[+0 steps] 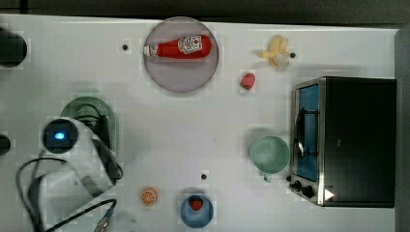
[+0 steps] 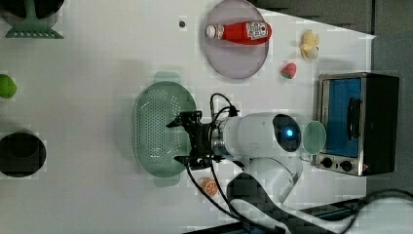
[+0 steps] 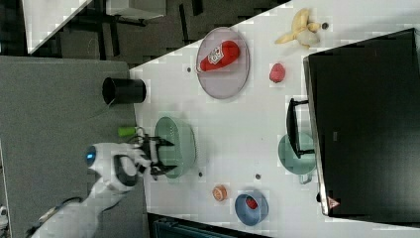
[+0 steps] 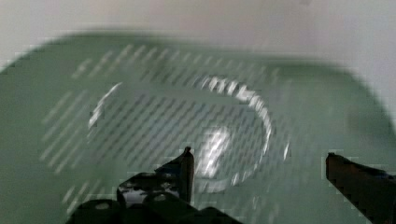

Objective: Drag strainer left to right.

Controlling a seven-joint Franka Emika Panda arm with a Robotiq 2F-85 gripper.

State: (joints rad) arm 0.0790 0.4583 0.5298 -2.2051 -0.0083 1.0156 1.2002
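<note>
White table (image 1: pixel 203 125): strainer (image 2: pixel 160 127) undragged at top view's 9 o'clock, spread gripper (image 2: pixel 181 139) over bowl, seemingly not gripping.

The strainer (image 2: pixel 160 127) looks like pale green plastic, perforated and slightly glossy. The toaster oven (image 1: pixel 344 141) has shiny metal trim.

My arm is glossy white with dark joints, a round blue light glowing on its wrist housing; black cables loop along it to the black metal hand (image 2: pixel 182 138).
</note>
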